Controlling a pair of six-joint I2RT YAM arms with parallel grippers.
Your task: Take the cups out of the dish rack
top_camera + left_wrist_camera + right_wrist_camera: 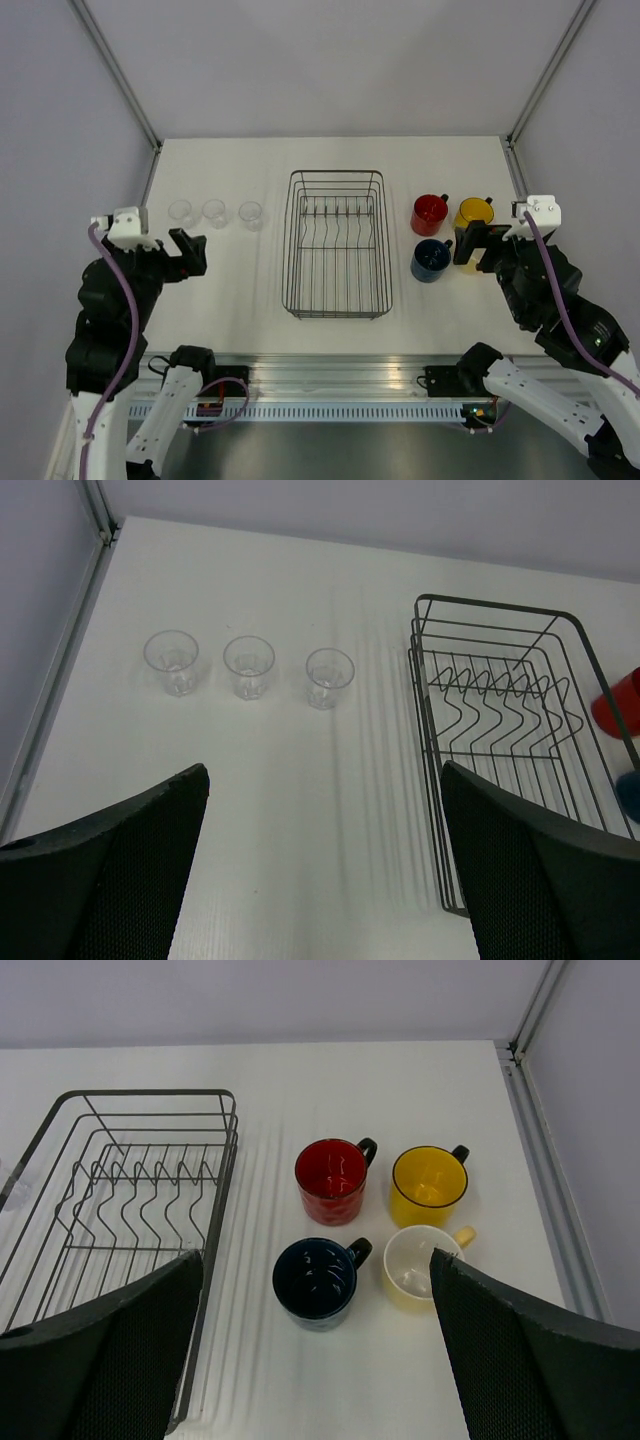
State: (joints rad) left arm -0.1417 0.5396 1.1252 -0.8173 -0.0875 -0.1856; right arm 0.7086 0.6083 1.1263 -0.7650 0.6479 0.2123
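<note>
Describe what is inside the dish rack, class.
Inside the dish rack are only its own plate tines, with the white table showing through the wires. Nothing else sits in it. From above nothing covers it.

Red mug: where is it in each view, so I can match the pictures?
Top: red mug just right of the rack, beyond the blue mug.
Left wrist: only a red sliver at the right edge, past the rack's right rim.
Right wrist: near centre, left of the yellow mug, right of the rack.
Shared landmark: the rack, in all three views.
</note>
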